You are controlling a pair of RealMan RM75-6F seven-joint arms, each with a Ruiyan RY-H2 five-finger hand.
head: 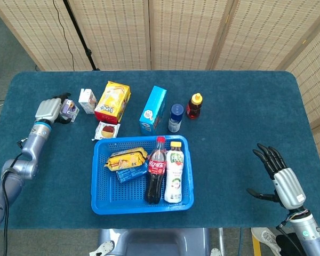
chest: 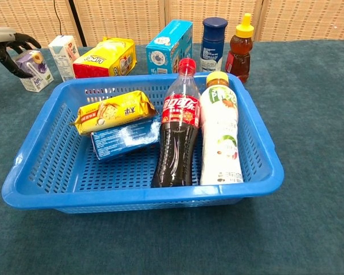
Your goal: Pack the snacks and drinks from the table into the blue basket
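Purple carton (head: 70, 109): left hand (head: 49, 111) closing its fingers around it, grip unclear; next, lift into basket (head: 99, 176). Right hand (head: 281, 180) idle, fingers spread.

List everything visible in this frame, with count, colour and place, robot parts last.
blue basket: 1, blue, front centre of table
cola bottle: 1, red label, lying in basket
white drink bottle: 1, yellow cap, in basket beside cola
yellow snack pack: 1, in basket
blue snack pack: 1, in basket under the yellow one
purple carton: 1, far left, at left hand
white carton: 1, beside purple carton
yellow bag: 1, behind basket
small red-white packet: 1, at basket's far left corner
blue box: 1, behind basket
blue can: 1, right of box
honey bottle: 1, amber, yellow cap
table: 1, teal
left hand: 1, at purple carton
right hand: 1, open, front right
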